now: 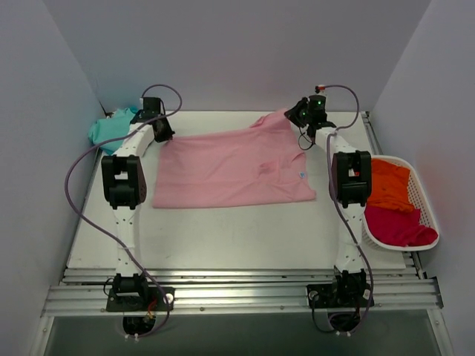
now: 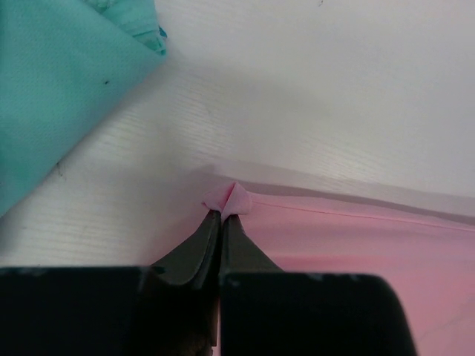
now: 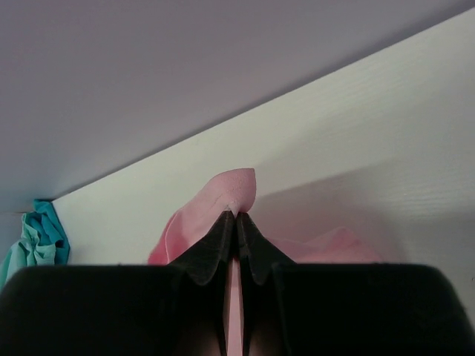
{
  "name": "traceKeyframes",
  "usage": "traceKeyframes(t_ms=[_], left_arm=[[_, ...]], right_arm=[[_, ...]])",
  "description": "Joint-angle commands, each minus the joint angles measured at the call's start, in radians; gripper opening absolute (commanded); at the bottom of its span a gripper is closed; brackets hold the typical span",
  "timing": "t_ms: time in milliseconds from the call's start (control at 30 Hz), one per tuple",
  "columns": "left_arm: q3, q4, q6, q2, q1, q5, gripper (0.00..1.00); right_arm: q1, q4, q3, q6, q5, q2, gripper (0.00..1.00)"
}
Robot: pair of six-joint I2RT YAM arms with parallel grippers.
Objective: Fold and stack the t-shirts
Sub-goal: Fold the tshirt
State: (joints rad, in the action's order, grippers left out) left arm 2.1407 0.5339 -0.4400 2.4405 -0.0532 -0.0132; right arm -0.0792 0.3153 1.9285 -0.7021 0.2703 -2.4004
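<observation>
Pink shirt [image 1: 230,167] is pinched at both far corners, left gripper [image 2: 223,216] and right gripper [image 3: 236,215] clamped on cloth; next, I'd say, both lift and draw it nearward together.

Pink t-shirt [image 1: 230,169] spread flat (corners pinched)

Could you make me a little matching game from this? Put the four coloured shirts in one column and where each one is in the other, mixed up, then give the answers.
Things
1. pink t-shirt
2. teal t-shirt
3. orange t-shirt
4. magenta t-shirt

Places
A. in the white basket, at its nearer end
B. bunched at the far left corner of the table
C. spread on the table, its far edge pinched by the left gripper and the right gripper
D. in the white basket, at its farther end

Pairs: 1-C, 2-B, 3-D, 4-A
</observation>
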Motion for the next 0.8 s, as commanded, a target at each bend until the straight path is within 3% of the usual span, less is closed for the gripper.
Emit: traceKeyframes(t_ms=[0,333,567,767], left_arm=[[-0.069,-0.061,0.018,-0.116,-0.004,-0.042,0.02],[-0.278,-0.117,0.015,-0.282,-0.004,-0.143,0.02],[-0.402,-0.186,-0.002,-0.366,-0.008,-0.29,0.03],[-0.554,-0.284,-0.009,-0.462,-0.013,-0.303,0.02]], right_arm=[[-0.005,0.054,-0.083,0.016,-0.005,0.109,0.0],[-0.014,0.14,-0.341,0.01,-0.008,0.302,0.0],[-0.022,0.159,-0.421,0.016,-0.011,0.366,0.0],[-0.031,0.176,-0.485,0.012,-0.013,0.406,0.0]])
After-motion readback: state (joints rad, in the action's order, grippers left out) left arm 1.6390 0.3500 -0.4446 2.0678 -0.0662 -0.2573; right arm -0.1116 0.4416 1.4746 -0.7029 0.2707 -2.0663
